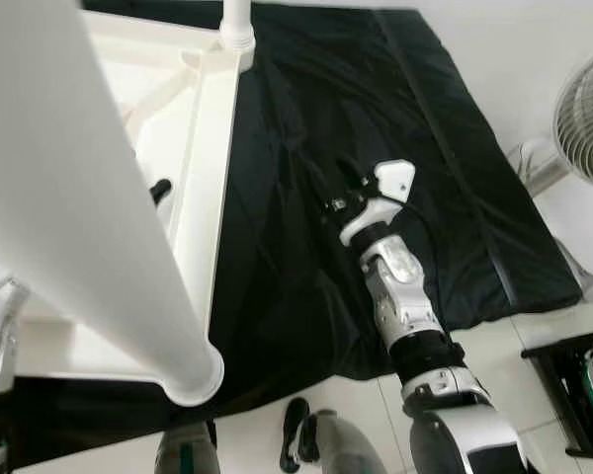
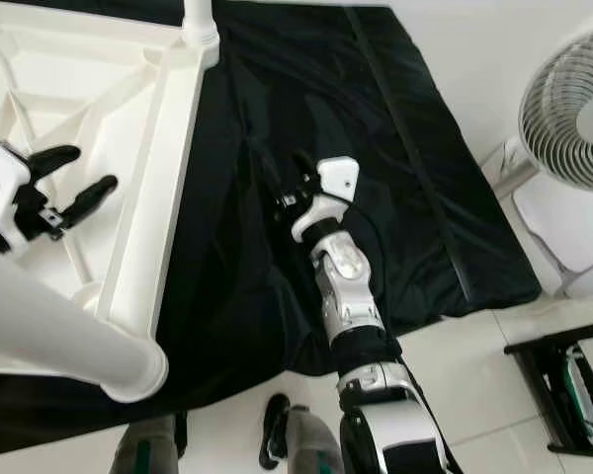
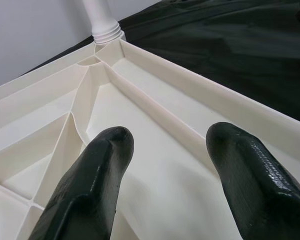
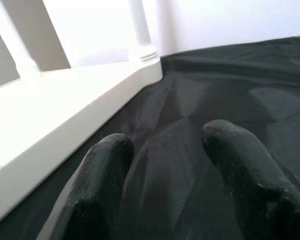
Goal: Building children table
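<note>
Table: a white plastic children's table [image 2: 168, 168] lies upside down on a black cloth [image 2: 395, 168] spread over a raised work table on the pale tiled floor [image 2: 474, 355]; its ribbed underside faces up, and it takes the robot's left half of the scene.
Legs: one white leg [image 2: 200, 25] stands up from the far corner socket; another leg [image 2: 69, 346] rises from the near corner, close to the camera.
Left gripper: the left gripper [image 2: 74, 183] hangs over the table's underside, inside the rim, between the ribs; its two black fingers [image 3: 97, 175] are spread wide with nothing between them. The wrist view looks along a diagonal rib toward the far corner socket.
Right gripper: the right gripper [image 2: 298, 176] is low over the black cloth, just beside the table's long edge on the robot's right and apart from it; its fingers [image 4: 230, 155] are parted and hold nothing. Whether the tips touch the cloth I cannot tell.
Right arm: the silver forearm [image 2: 348, 286] reaches forward across the cloth's near edge.
Surroundings: a white standing fan [image 2: 573, 109] is off the cloth on the right; a dark low rack [image 2: 563, 385] sits at the near right on the tiles.
</note>
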Robot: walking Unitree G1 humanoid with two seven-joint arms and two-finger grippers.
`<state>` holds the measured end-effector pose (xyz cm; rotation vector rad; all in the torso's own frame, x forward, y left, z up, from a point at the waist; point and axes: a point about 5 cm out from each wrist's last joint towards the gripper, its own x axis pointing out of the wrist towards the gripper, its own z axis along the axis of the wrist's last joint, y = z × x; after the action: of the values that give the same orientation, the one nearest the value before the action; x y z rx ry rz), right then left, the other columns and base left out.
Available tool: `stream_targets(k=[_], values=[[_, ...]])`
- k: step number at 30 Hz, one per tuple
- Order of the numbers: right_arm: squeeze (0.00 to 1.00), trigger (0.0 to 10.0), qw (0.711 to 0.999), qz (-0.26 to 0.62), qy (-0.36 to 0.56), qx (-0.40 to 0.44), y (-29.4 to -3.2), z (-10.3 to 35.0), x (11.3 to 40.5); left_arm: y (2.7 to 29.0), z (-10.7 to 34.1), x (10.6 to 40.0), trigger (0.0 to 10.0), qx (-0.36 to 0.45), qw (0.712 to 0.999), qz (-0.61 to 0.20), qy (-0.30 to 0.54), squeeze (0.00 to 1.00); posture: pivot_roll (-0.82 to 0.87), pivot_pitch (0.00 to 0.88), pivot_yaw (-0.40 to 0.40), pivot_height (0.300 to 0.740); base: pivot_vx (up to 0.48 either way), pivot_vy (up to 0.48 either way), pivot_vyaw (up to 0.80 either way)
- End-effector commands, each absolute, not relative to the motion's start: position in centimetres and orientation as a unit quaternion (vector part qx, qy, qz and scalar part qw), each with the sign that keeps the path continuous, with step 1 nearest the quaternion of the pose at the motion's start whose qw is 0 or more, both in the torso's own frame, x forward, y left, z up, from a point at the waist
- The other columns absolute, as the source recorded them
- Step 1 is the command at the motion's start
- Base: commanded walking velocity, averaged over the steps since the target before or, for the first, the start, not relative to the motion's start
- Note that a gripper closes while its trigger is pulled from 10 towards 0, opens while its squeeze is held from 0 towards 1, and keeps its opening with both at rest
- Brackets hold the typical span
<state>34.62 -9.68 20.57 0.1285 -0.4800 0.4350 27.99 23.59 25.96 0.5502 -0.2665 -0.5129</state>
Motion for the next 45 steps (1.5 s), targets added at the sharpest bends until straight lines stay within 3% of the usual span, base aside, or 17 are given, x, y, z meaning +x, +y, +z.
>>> stream_targets(k=[1,7,17,31,41,45], values=[[0.00,10.0,0.944,0.208,-0.245,0.075,-10.3,21.0,33.9,24.2,25.5,27.9,10.0,0.273,0.919,-0.257,-0.121,0.00,0.26,0.230,-0.099,0.740,0.000,0.000,0.00],[0.00,10.0,0.939,0.207,-0.262,0.077,-10.6,21.8,32.9,25.2,24.5,28.2,10.0,0.263,0.922,-0.264,-0.107,0.00,0.25,0.210,-0.091,0.740,0.000,0.000,0.00],[0.00,10.0,0.946,0.191,-0.253,0.073,-11.4,21.7,31.6,27.1,24.0,29.5,10.0,0.343,0.890,-0.293,-0.073,0.00,0.22,0.143,-0.089,0.740,0.000,0.000,0.00],[0.00,10.0,0.952,0.170,-0.245,0.066,-12.3,21.6,30.8,29.2,24.0,30.9,10.0,0.368,0.871,-0.325,-0.023,0.00,0.21,0.099,-0.047,0.740,0.000,0.000,0.00],[0.00,10.0,0.955,0.168,-0.237,0.057,-12.5,21.4,30.5,28.9,21.6,30.8,10.0,0.413,0.817,-0.400,0.036,0.00,0.21,0.111,-0.035,0.740,0.000,0.000,0.00],[0.00,10.0,0.956,0.168,-0.234,0.056,-12.5,21.4,30.4,28.9,21.2,31.3,10.0,0.417,0.813,-0.403,0.046,0.00,0.20,0.115,-0.033,0.740,0.000,0.000,0.00]])
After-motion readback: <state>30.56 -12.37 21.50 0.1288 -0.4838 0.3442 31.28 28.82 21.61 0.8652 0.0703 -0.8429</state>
